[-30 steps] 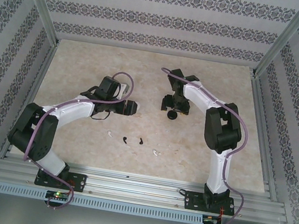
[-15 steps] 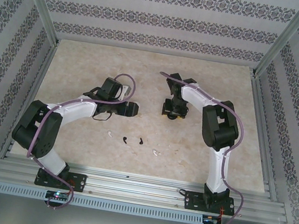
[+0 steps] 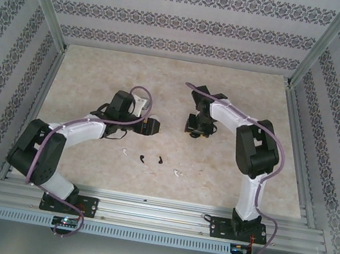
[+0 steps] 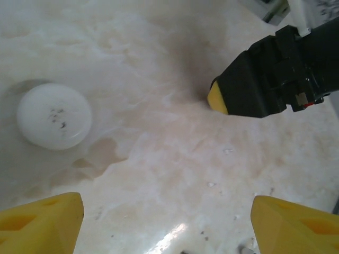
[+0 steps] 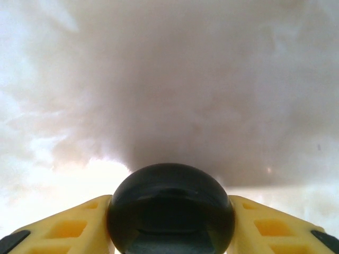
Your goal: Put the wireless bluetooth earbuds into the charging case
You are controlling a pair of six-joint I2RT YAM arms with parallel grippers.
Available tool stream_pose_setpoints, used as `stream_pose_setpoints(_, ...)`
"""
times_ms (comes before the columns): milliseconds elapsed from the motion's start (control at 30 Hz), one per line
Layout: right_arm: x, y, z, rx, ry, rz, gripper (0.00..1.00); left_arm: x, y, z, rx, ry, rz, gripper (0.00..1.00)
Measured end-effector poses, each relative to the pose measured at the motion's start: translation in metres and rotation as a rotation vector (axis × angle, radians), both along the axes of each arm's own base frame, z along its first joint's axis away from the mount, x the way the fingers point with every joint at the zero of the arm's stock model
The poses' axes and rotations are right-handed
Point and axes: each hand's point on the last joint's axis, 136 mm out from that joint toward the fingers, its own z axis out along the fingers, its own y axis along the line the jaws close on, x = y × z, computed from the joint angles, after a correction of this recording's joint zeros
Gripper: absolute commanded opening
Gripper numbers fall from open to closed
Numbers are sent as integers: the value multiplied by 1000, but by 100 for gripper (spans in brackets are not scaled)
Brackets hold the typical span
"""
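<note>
Close to the near edge of the table (image 3: 101,70), about midway between its left and right edges, four buds are lying in a loose row running along that edge: the left white earbud (image 3: 125,153), the left black earbud (image 3: 143,158), the right black earbud (image 3: 160,159) and the right white earbud (image 3: 177,173), which is sitting slightly nearer the edge than the others. Each is lying apart from its neighbours. The left black earbud and the right black earbud are both slanting across the row, but all four are showing too small to tell which way the stems are pointing. Farther from the near edge, toward the middle of the table, the right gripper (image 5: 170,211) is clamping the round black case (image 5: 170,196) between its yellow fingers (image 5: 69,230), one pressing on each side; whether the case is touching the surface I cannot tell. To its left, well apart from it, the left gripper (image 4: 169,222) is hanging over bare table with its yellow fingertips (image 4: 42,222) spread wide and holding nothing. In the left wrist view the round white case (image 4: 54,115) is lying flat on the table, closed side up, clear of both fingertips.
</note>
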Motion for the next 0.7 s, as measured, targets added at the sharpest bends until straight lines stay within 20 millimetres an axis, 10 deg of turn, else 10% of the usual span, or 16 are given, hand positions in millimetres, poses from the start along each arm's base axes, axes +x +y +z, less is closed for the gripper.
stream_pose_setpoints(367,-13,61,155,312,-369,-41,45,-29,-48,69,-166,-308,-129,78)
stream_pose_setpoints(700,-25,90,185,482,-369,-91,45,-18,-55,107,-233,-495,-63,76)
